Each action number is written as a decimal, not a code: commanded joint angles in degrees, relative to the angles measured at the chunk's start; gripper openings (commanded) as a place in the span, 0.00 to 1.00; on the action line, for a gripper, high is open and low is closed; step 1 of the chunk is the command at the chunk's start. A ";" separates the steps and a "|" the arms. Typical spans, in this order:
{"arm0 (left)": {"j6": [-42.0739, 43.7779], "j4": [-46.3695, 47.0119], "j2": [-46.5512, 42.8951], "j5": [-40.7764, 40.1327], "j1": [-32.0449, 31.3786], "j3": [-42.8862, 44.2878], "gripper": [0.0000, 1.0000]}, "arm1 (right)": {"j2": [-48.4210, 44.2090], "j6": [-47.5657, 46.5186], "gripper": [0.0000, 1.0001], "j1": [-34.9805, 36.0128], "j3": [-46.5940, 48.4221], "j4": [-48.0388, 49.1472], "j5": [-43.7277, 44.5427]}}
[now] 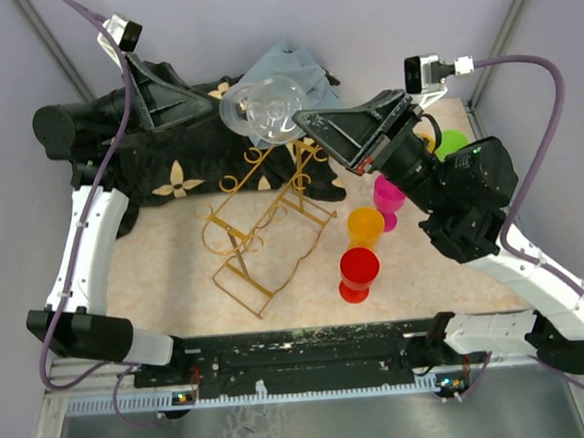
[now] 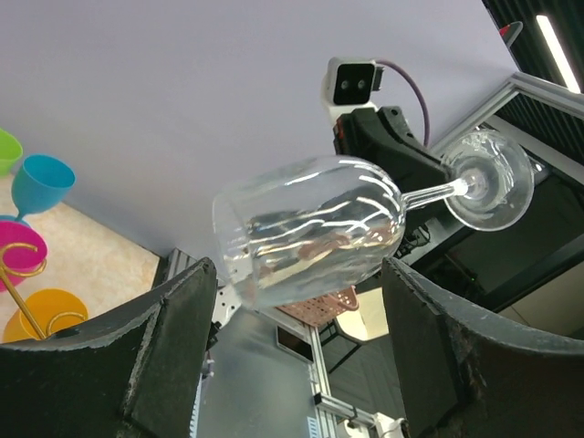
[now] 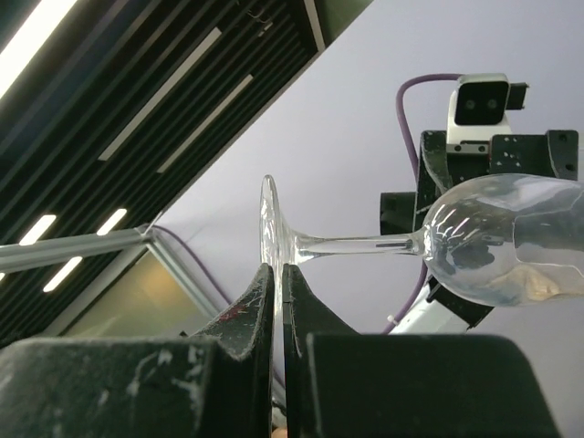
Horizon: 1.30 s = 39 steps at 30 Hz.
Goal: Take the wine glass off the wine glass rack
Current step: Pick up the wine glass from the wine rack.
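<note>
Item: clear stemmed wine glass (image 1: 264,109), lying on its side in the air. Its round foot is pinched edge-on between the clamped fingers of the black right gripper (image 3: 276,274), and its stem and bowl reach out past those fingertips toward the left gripper (image 2: 299,274). The left gripper stands spread wide, one black finger (image 2: 173,347) either side of the bowl; contact with the glass cannot be told. Gold thin-wire wine glass rack with curled scroll ends (image 1: 268,231) stands on the beige table top (image 1: 176,277) below both grippers, apart from the glass. A red plastic goblet (image 1: 359,272) and an orange plastic goblet (image 1: 365,224) stand beneath the right gripper's wrist.
</note>
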 commanded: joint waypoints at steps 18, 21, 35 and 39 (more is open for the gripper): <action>-8.47 12.66 -2.15 -1.88 1.51 1.50 0.73 | 3.08 4.14 0.00 0.57 -3.05 19.90 -3.15; -9.05 13.01 -2.31 -1.96 1.52 1.61 0.70 | 2.97 4.13 0.00 0.53 -4.03 20.47 -3.13; -9.87 12.08 -4.73 -2.27 1.52 2.60 0.44 | 0.38 10.78 0.00 -3.65 -18.13 32.50 -1.75; -10.31 12.16 -5.13 -2.31 1.52 2.74 0.42 | 0.12 12.11 0.00 -4.73 -20.62 34.83 -1.89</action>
